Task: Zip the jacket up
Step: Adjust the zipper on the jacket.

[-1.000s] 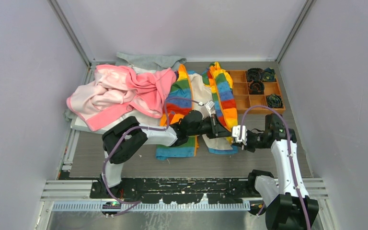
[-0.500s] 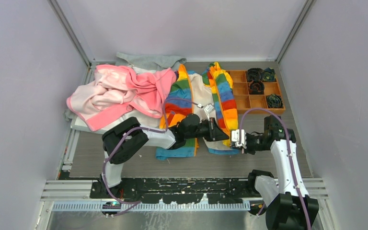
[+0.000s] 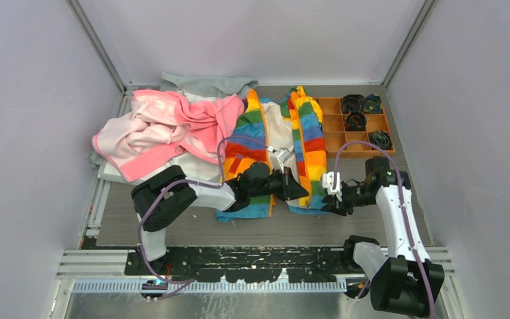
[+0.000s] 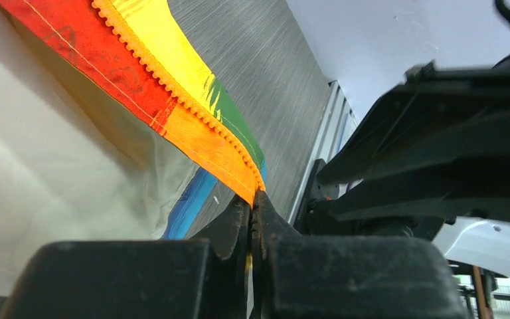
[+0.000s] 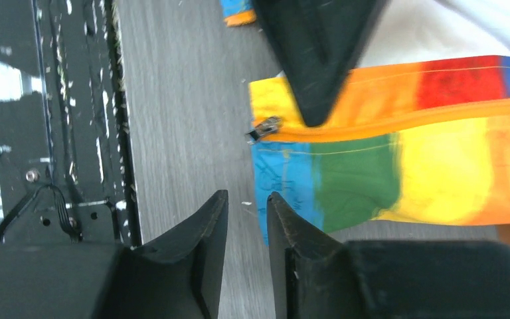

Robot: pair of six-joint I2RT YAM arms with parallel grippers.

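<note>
The rainbow-striped jacket (image 3: 249,129) lies open on the table with its cream lining (image 4: 53,166) showing. My left gripper (image 3: 300,190) (image 4: 254,198) is shut on the bottom end of the orange zipper edge (image 4: 192,126) of the jacket's right panel. The metal zipper slider (image 5: 264,128) sits at the hem corner, just beside the left fingertip (image 5: 315,60). My right gripper (image 3: 324,206) (image 5: 246,194) hovers over bare table next to the blue hem corner (image 5: 275,179). Its jaws stand slightly apart with nothing between them.
A pink garment (image 3: 166,126) is heaped at the left over a grey garment (image 3: 202,85) at the back. An orange compartment tray (image 3: 335,123) with dark rolled items stands at the back right. Black rails (image 5: 60,100) run along the table's near edge.
The right gripper's jaws have parted from shut and it has drawn slightly toward the near edge. The left gripper has shifted left, still holding the zipper edge.
</note>
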